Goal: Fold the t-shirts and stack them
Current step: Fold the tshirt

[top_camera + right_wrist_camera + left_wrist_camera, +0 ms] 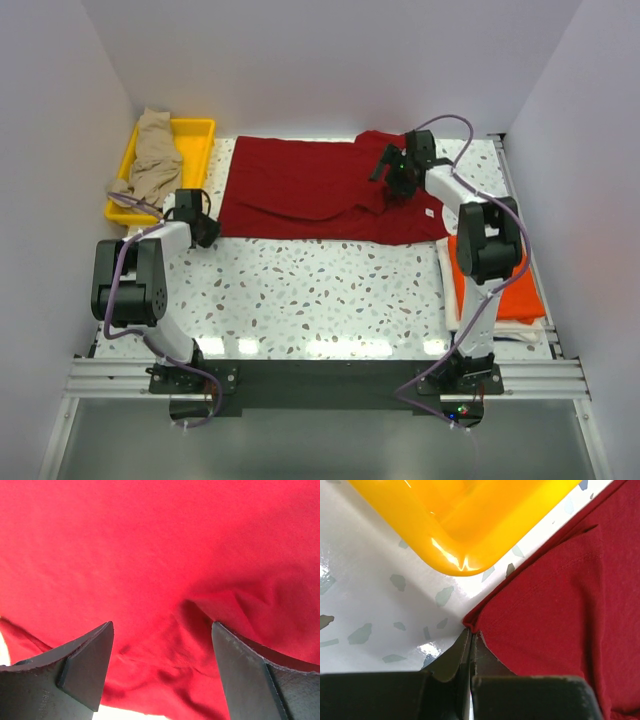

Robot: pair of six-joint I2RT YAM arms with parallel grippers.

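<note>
Nothing legible; the white tag on the red shirt, right of centre, is too small.

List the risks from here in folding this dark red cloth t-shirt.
1. The left gripper pinches only the corner tip of the dark red cloth t-shirt; a pull may slip it free.
2. That corner lies close to the yellow plastic tray; a swing could knock it.
3. The right gripper hangs open over bunched cloth and may grab several layers.
</note>
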